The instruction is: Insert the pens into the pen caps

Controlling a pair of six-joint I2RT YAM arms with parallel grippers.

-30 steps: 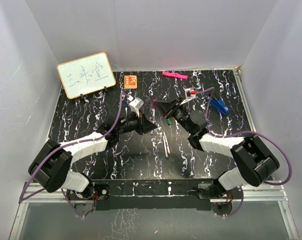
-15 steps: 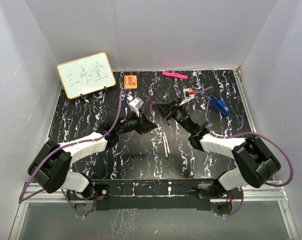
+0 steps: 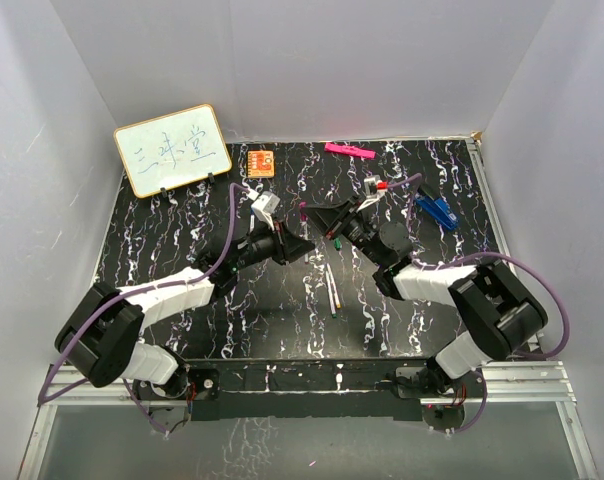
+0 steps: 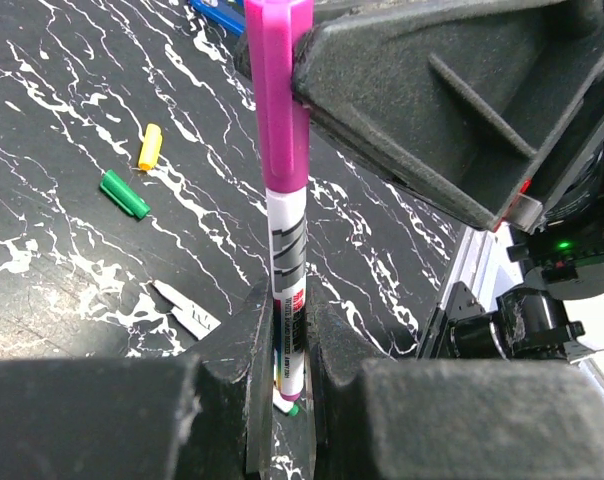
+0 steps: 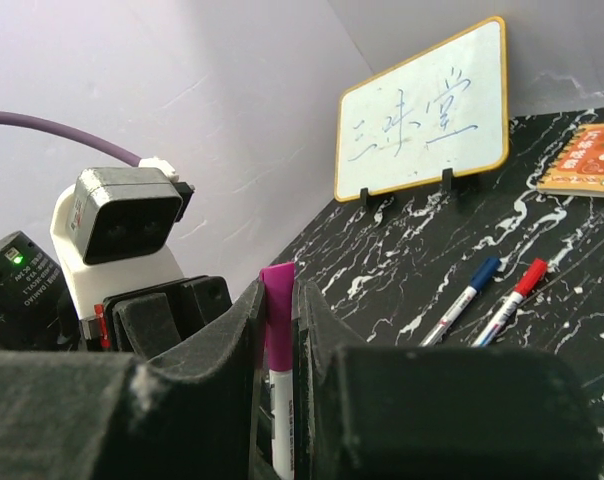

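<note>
**At the middle of the table (image 3: 172, 255), both claws grip one purple-capped pen**

The left gripper (image 4: 287, 330) has its fingers pressed onto the lower white barrel of the pen (image 4: 288, 260). The right gripper (image 5: 278, 310) is clamped on the purple cap (image 4: 278, 90) at the pen's other end. The cap sits over the pen's end, and its rim meets the white barrel. Held between the two claws, the pen is lifted off the table.

On the marbled surface below, a yellow cap (image 4: 150, 146) and a green cap (image 4: 125, 193) lie loose, near each other but not touching. In the right wrist view, a blue-capped pen (image 5: 465, 300) and a red-capped pen (image 5: 512, 298) lie side by side, on the near side of the whiteboard (image 5: 427, 115). From above, two more pens (image 3: 332, 287) lie close together nearer the arm bases.
</note>
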